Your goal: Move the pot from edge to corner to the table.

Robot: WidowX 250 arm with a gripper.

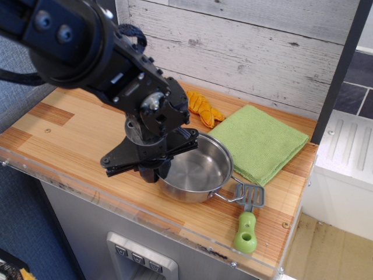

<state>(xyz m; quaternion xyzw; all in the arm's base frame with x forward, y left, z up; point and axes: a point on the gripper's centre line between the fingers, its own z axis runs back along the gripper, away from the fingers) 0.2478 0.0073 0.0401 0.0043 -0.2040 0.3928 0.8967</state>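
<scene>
The shiny steel pot (201, 169) sits on the wooden table (70, 131) near the front edge, right of centre. Its right wire handle (228, 195) touches the head of the green spatula. My black gripper (152, 172) comes down from the upper left and is shut on the pot's left rim. The arm hides the pot's left handle and part of its rim.
A green spatula (247, 221) lies by the front right corner. A folded green cloth (256, 140) lies behind the pot at the right. An orange plush toy (201, 106) lies near the back wall. The table's clear front edge (87, 189) is just in front of the pot.
</scene>
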